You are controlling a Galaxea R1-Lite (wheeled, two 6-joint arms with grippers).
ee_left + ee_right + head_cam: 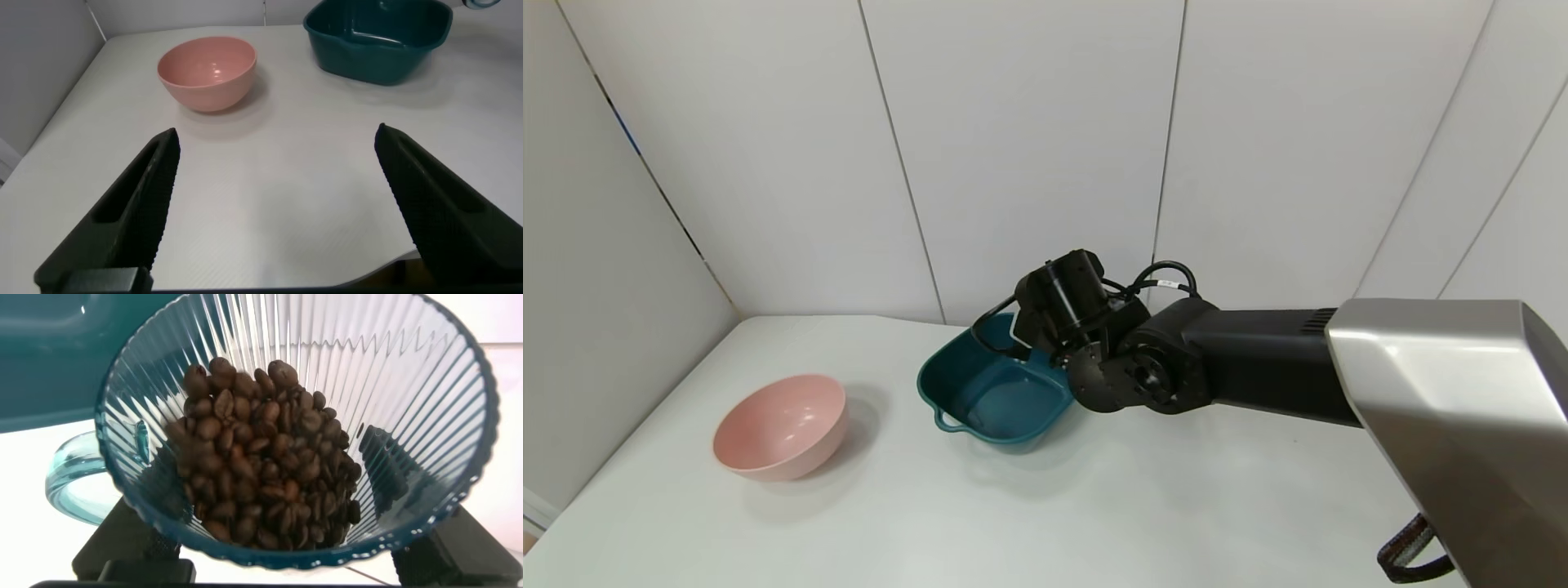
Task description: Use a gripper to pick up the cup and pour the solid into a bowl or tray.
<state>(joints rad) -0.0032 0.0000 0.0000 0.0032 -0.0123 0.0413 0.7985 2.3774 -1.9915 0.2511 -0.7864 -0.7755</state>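
Ribbed translucent cup (327, 400) (light, rigid, slippery), filled with beans (265, 457), is clamped at its sides by the right end effector (278, 555) beside the teal bowl (992, 392); left end effector (278, 212) idles open.

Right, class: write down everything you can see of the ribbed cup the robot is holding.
The cup is clear, blue-tinted plastic, as it looks, with fine vertical ribs and a loop handle at one side. It is partly filled with dark brown coffee beans, heaped against its lower wall since it is tilted. The right gripper clamps it from both sides, its dark fingers showing through the wall. The teal bowl lies just to the left of it.
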